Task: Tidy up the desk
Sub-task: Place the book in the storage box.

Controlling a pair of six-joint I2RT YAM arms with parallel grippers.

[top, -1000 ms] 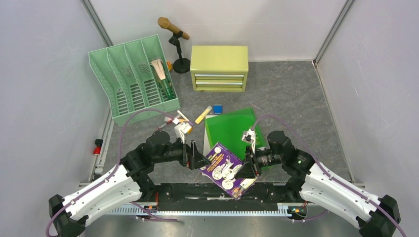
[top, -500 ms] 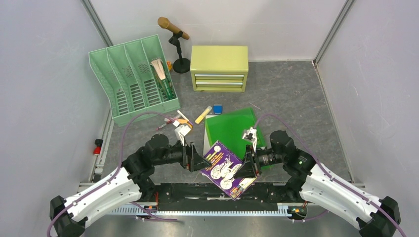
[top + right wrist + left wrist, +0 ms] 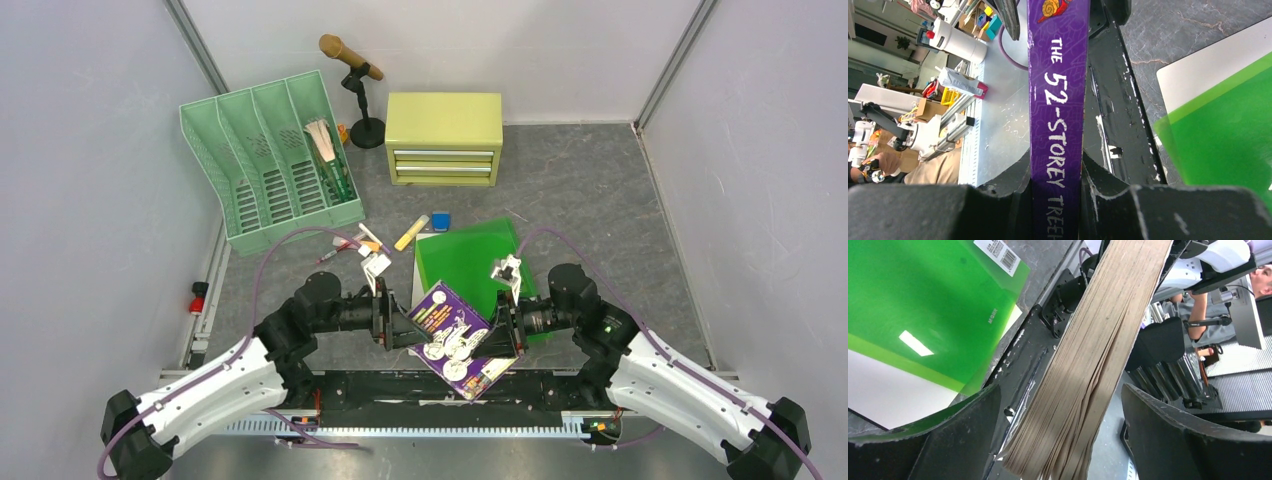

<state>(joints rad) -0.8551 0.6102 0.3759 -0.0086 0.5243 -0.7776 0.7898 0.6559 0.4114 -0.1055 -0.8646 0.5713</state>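
Note:
A purple paperback book (image 3: 455,340) hangs tilted above the near edge of the dark grey desk (image 3: 580,190). My right gripper (image 3: 503,338) is shut on its spine; in the right wrist view the purple spine (image 3: 1058,100) with white lettering runs up between the fingers of that gripper (image 3: 1055,170). My left gripper (image 3: 408,328) stands open at the book's opposite side. In the left wrist view the brown page edges (image 3: 1088,365) pass between the two fingers of the left gripper (image 3: 1060,400), with a gap on each side.
A translucent green folder (image 3: 465,262) on a white sheet lies just beyond the book. Further back stand a green file rack (image 3: 270,160), a yellow-green two-drawer cabinet (image 3: 444,137) and a microphone stand (image 3: 355,75). A yellow marker (image 3: 411,232), a blue item (image 3: 440,221) and pens (image 3: 350,243) lie loose.
My left gripper has moved right, so its open fingers now straddle the book's page edge. The right gripper has lifted the book slightly and kept its hold.

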